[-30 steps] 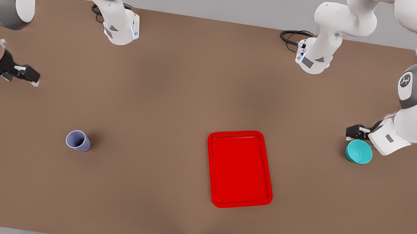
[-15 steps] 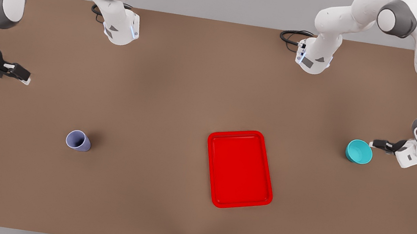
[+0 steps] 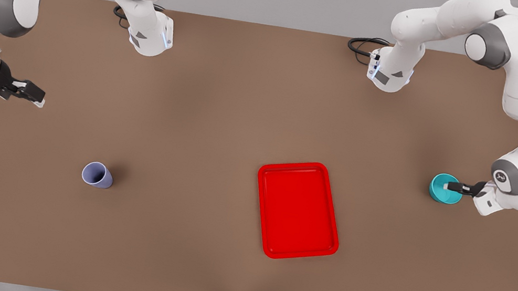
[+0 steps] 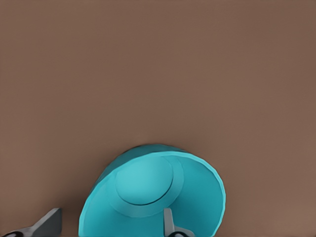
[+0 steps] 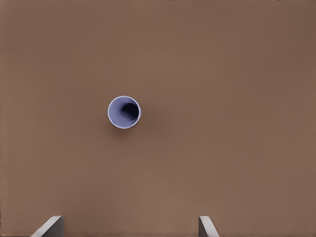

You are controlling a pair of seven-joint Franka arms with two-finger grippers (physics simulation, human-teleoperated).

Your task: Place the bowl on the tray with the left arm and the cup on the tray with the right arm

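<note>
Since a moment ago the left gripper (image 3: 450, 186) has come over the bowl (image 3: 441, 191), fingers (image 4: 169, 223) apart astride its rim, well apart from the tray (image 3: 268, 174). I judge it should lower, then squeeze gently. Right gripper (image 3: 33, 94) waits spread, far from the cup (image 3: 97, 174).

Bare table (image 3: 220, 122) lies between the cup (image 3: 97, 174) and the tray (image 3: 297, 210).

A brown table (image 3: 223, 107) carries a red tray (image 3: 297, 210) near its middle, a lavender cup (image 3: 97, 174) toward the front view's left, and a teal bowl (image 3: 438, 190) toward its right.
</note>
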